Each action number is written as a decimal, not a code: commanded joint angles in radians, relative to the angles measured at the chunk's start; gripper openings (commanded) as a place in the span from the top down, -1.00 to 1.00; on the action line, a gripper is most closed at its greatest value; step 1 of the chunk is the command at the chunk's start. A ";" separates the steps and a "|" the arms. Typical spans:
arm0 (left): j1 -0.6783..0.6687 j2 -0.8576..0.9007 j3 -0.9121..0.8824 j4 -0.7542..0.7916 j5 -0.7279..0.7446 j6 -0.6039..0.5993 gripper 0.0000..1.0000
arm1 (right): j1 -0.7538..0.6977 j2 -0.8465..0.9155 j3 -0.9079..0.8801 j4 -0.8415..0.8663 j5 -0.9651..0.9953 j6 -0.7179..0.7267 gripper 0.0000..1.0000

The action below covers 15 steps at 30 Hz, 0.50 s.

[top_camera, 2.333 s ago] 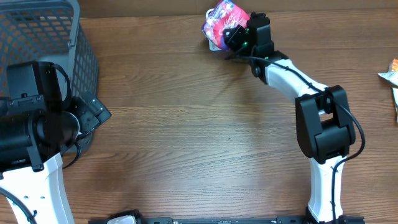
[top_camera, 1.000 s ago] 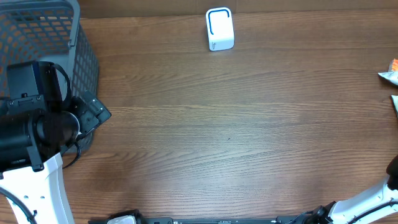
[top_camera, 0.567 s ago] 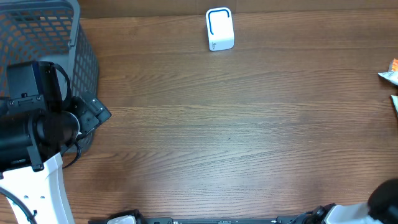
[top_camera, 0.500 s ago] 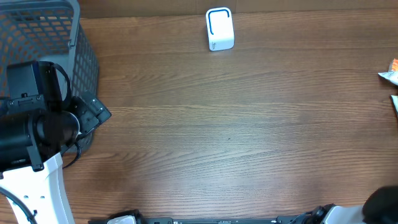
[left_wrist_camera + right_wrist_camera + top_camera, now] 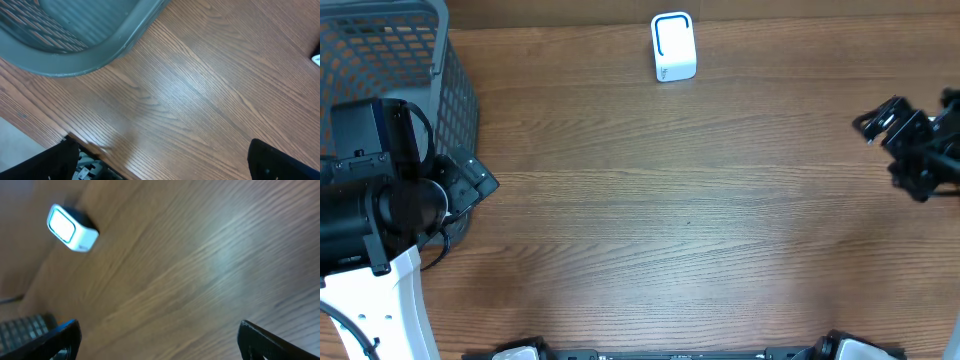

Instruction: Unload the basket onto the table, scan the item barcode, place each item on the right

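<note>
The scanner (image 5: pixel 673 46) stands at the far edge of the wooden surface (image 5: pixel 670 230), about midway across. From overhead it is a white rounded block. Its long axis runs from the far edge toward the near one, leaning slightly. The blue-outlined window takes up the far part, and the plain white end with a small mark points toward the near side. Where the item itself lies I cannot tell.

The right gripper (image 5: pixel 885 150) hangs over the right side of the surface, well apart from the scanner and aimed roughly leftward. Its fingers are spread wide and nothing is between them. The right wrist view confirms this, with one dark finger (image 5: pixel 47 340) in each lower corner and bare wood between them. That view also shows something the overhead does not: the scanner side-on. Its lit window face is turned up and to the left, and a dark side lies behind it. The picture is blurred, so finer detail is lost.

The left gripper (image 5: pixel 160 167) sits at the left, just beside the grey mesh basket (image 5: pixel 380 50). From overhead it is mostly a dark mass, and the spread of its fingers is hard to read. The left wrist view settles it, because the two finger tips stand far apart at the bottom corners with only wood grain between them. The same view shows the basket's rounded grey rim from close by. Neither wrist view shows the other arm, and only the overhead shows both arms and the scanner together.
</note>
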 commanded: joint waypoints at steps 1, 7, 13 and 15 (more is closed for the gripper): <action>0.004 0.000 -0.001 0.002 -0.010 -0.016 -0.99 | 0.003 -0.106 -0.058 -0.013 0.024 -0.064 -1.00; 0.004 0.000 -0.001 0.002 -0.010 -0.016 -1.00 | 0.003 -0.200 -0.123 -0.145 0.023 -0.069 -1.00; 0.004 0.000 -0.001 0.001 -0.010 -0.016 -1.00 | 0.003 -0.195 -0.123 -0.306 0.013 -0.062 -1.00; 0.004 0.000 -0.001 0.002 -0.010 -0.016 -0.99 | 0.003 -0.191 -0.123 -0.345 0.013 -0.062 -1.00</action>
